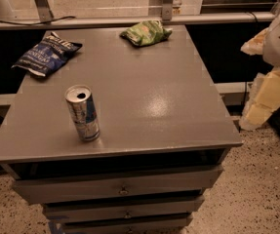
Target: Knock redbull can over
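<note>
A grey bench [144,82] with a flat, slightly glossy top is seen from above and in front, and most of the view is filled by it. Under the front edge three stacked drawers [120,186] are shown, each fitted with a small knob. A speckled floor [256,194] is seen below and to the right of the bench, and a pale rail [130,21] is run along behind the far edge.

The gripper [269,99], a cream and white form, is held off the bench, beyond the right edge and about level with its middle. It is well apart from everything on the top. It is fully open.

A dark blue snack bag [46,53] is laid flat at the far left corner, with part of it hung slightly over the left edge. A green snack bag [145,32], crumpled, is placed at the far edge, near its middle.

The redbull can [82,112] is stood upright near the front edge, toward the front left corner. Its silver top is shown with a dark opening, and blue and silver panels are seen on its side. It is touched by nothing and is set well apart from both bags.
</note>
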Robot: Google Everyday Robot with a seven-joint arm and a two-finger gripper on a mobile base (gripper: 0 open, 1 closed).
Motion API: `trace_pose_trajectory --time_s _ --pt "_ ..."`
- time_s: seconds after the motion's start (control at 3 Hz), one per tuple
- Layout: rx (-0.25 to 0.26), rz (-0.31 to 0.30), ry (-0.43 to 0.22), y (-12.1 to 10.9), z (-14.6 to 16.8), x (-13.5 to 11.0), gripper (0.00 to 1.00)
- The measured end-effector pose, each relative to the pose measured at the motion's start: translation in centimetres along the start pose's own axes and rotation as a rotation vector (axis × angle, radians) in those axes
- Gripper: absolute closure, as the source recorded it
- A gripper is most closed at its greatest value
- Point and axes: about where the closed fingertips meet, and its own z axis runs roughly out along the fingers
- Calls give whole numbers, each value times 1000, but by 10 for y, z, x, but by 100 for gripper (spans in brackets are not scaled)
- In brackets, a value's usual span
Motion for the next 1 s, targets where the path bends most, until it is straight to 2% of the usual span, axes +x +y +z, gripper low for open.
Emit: trace_pose_trajectory --time_s 0.33,0.67,1.0 --pt "-69 87 -196 -2 45 -13 0" --pt "-126 138 -426 3 83 -50 0" --pt "-168 162 -656 14 105 -103 0"
